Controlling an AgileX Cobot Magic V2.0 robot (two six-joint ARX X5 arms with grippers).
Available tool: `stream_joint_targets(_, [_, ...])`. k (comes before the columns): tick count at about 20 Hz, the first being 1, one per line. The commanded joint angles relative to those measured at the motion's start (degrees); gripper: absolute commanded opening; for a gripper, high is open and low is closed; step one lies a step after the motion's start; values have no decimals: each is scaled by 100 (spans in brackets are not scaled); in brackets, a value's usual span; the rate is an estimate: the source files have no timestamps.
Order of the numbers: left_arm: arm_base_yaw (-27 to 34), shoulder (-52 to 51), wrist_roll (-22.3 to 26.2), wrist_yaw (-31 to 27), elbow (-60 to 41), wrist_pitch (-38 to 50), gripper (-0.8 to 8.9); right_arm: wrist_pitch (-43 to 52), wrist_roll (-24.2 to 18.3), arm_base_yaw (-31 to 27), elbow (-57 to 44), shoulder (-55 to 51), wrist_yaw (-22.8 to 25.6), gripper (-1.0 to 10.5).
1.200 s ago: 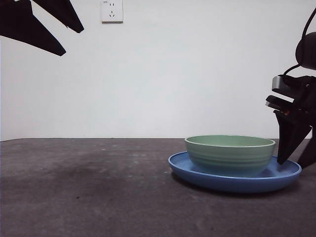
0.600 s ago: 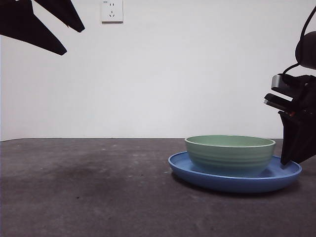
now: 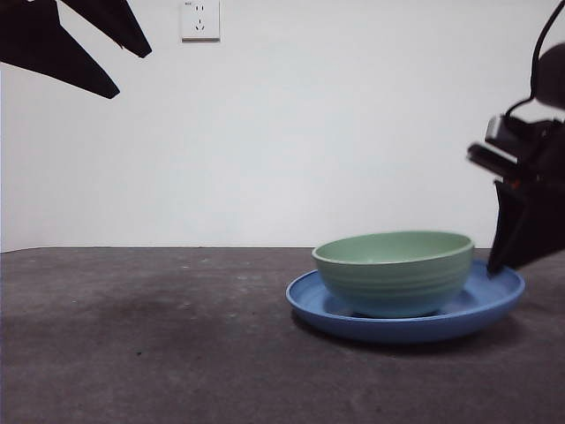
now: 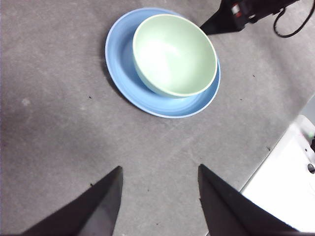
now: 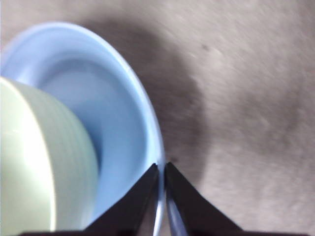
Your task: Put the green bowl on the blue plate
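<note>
- The left gripper hangs high at the top corner, well apart from the dishes. Its jaws are spread wide with nothing between them, and this arm looks to be waiting.
- A white socket sits on the plain pale wall.
- The table is dark grey and matte, with a slightly mottled, grainy surface.
- The bowl is pale mint, glossy and round, with faint ridges around its outside. It sits inside the plate and leans a little, its rim lower on the socket's side.
- The plate is wide, shallow and glossy blue, with a sloping rim. Its edge by the right gripper seems raised slightly off the table.
- The right gripper is at the plate's far edge. Its jaws are nearly closed, and the thin rim runs between them, so it seems to pinch the plate.
- Judgement: the bowl already rests on the plate, but the plate is still being moved. The next move calls for keeping hold of the rim and moving the plate gently to the left, so the smooth bowl doesn't slide.
</note>
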Motion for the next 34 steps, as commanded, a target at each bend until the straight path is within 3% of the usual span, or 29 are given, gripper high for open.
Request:
stream_joint_targets(1, [-26, 35, -13, 31, 81, 61, 247, 177, 315, 11, 105, -223, -295, 11])
stream_joint_targets(8, [-26, 35, -13, 31, 81, 61, 247, 599, 1021, 105, 120, -481, -800, 12])
stream_joint_targets(15, [-26, 35, -13, 31, 81, 59, 247, 1569, 1908, 852, 151, -372, -623, 11])
stream_joint_targets(21, [-26, 35, -13, 31, 81, 57, 247, 1569, 2017, 1342, 647, 302, -221, 11])
stream_joint_targets(34, [-26, 35, -15, 31, 81, 55, 247, 1504, 2006, 1486, 1119, 1716, -192, 11])
